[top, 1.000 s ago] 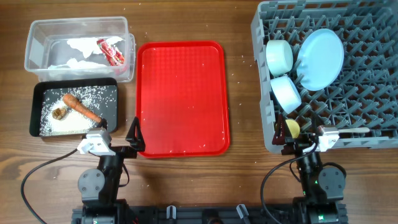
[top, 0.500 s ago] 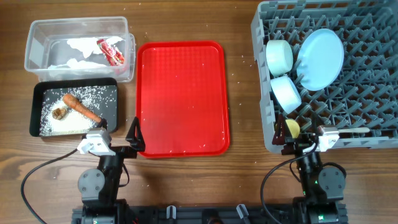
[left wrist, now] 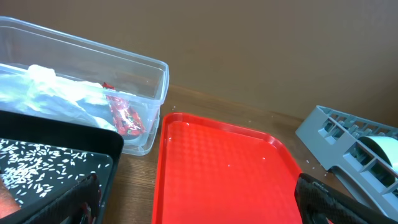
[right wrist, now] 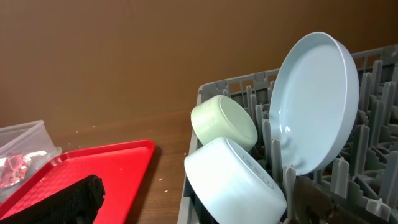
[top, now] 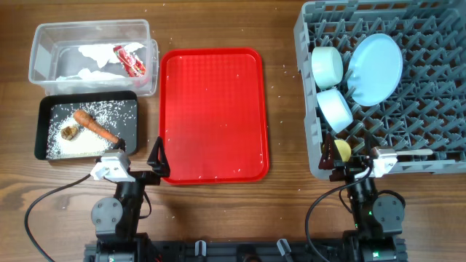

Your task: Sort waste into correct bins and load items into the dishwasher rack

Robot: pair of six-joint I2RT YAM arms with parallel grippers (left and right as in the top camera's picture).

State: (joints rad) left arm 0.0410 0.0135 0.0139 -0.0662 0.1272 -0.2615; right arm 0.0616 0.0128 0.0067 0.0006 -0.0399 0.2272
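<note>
Nothing has shifted. The left end effector (left wrist: 196, 205) and right end effector (right wrist: 196, 202) stay spread apart and empty at the worktop's (top: 284, 211) near edge. The plate (top: 375, 69), bowls (top: 328, 65) and yellow cup (top: 341, 150) stand in the dishwasher rack (top: 429, 109) at the far-right corner. The waste (top: 95, 125) lies in the clear tub (top: 44, 33) and black tray (top: 44, 109) at the far-left corner. The task looks finished.

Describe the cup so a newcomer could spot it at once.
Start at the grey rack on the right. In its near left corner, beside the nearer bowl, sits the cup. It is small and yellow; its neighbours are pale.
</note>
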